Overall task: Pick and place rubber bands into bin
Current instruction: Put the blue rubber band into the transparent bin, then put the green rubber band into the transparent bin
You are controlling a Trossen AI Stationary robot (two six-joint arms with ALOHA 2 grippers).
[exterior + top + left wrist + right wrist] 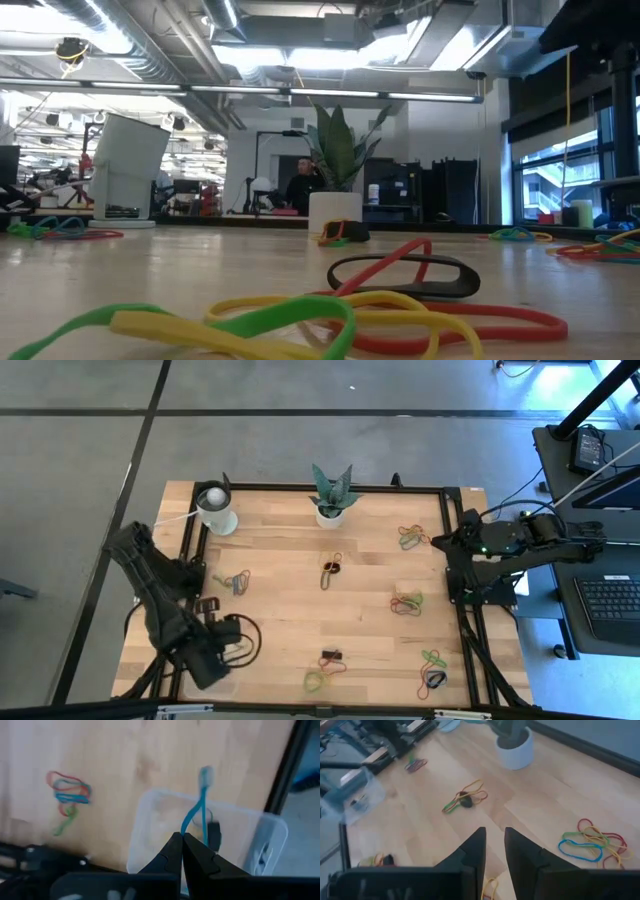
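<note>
Over the bin (210, 840), at the bench's (280, 610) near-left corner, the left tool (182, 840) is clenched on one blue rubber band (200, 805). The band sticks out past the closed tips and hangs over the bin's open top. Bin is clear plastic; a small dark item sits inside it, too blurred to identify. In the high view the left arm mostly covers the bin (235, 640).

Right tool (494, 840) is parked at the right edge of the bench, nothing between its fingers (475, 845), which stand slightly apart.

Rubber bands are scattered in clusters on the wood:
- small bunch (238, 582) left of centre, near the left arm; same bunch shows red/blue/green in the left wrist view (67, 795)
- bunch around a dark piece (331, 568) mid-bench, in front of the plant pot (331, 512)
- cluster (410, 537) at far right
- cluster (406, 602) mid-right
- green/dark bunch (433, 670) near-right corner
- yellow-green loop beside a dark piece (322, 672) at the near edge, centre

White lamp (216, 510) stands at the far-left corner. Low view: green, yellow and red bands (300, 315) lie flat right by the lens, with a black loop (405, 275) just behind. A person (303, 185) is visible far back in the room.
</note>
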